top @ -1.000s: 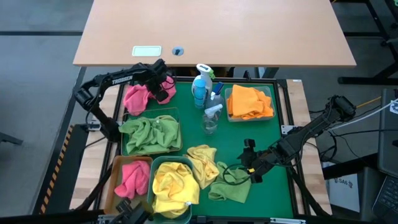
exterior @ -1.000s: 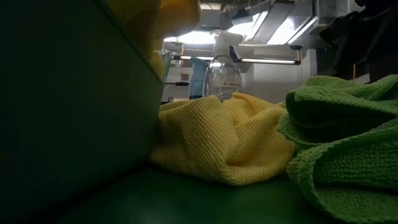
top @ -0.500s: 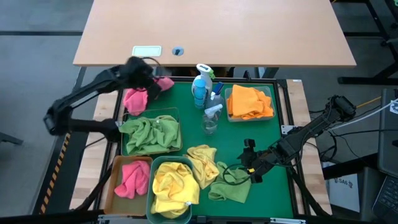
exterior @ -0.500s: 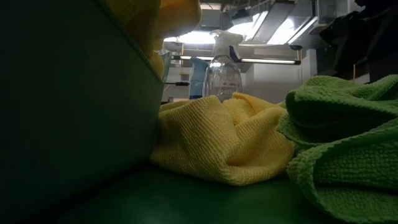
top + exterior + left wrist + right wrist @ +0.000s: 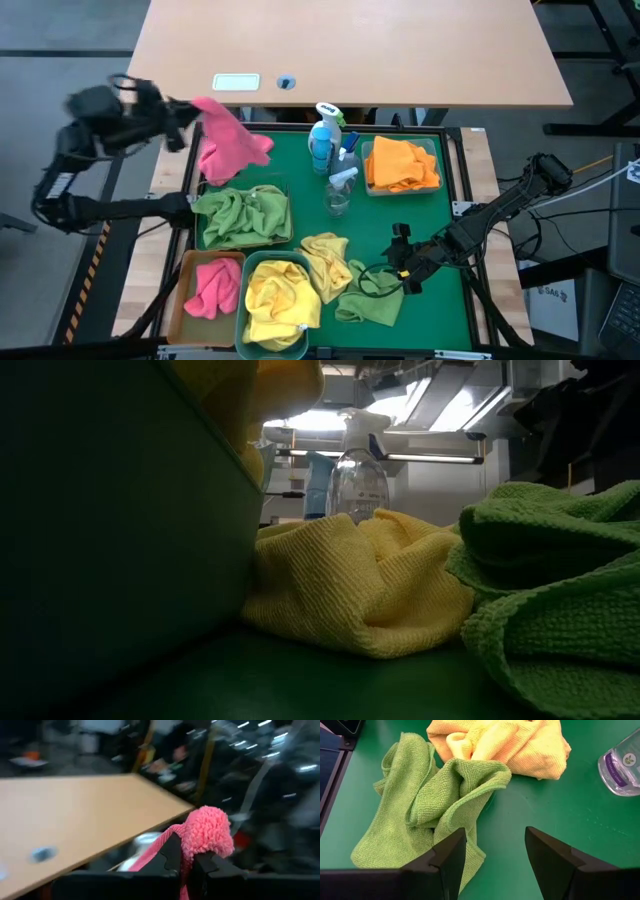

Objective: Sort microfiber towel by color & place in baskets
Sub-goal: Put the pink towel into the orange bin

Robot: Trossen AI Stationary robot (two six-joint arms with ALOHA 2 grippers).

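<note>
While the big green tray (image 5: 440,230) lies flat under everything, the tan table (image 5: 345,50) sits just past its far edge; four baskets rest on the tray's left half and far right. One clear basket (image 5: 283,190) holds green towels; the teal basket (image 5: 243,275) holds a yellow towel (image 5: 280,300); the amber basket (image 5: 183,290) holds a pink one; the other clear basket (image 5: 436,150) holds orange towels (image 5: 400,165). A loose yellow towel (image 5: 328,262) and a loose green towel (image 5: 370,300) lie touching on the tray. Several bottles — one blue (image 5: 322,140), one clear (image 5: 340,190) among them — stand between the baskets. The left gripper (image 5: 185,125) is up high at the tray's far left corner, pinched tight on a pink towel (image 5: 225,140) that hangs down; the right gripper (image 5: 397,262) sits low beside the loose green towel, fingers apart, holding nothing.
</note>
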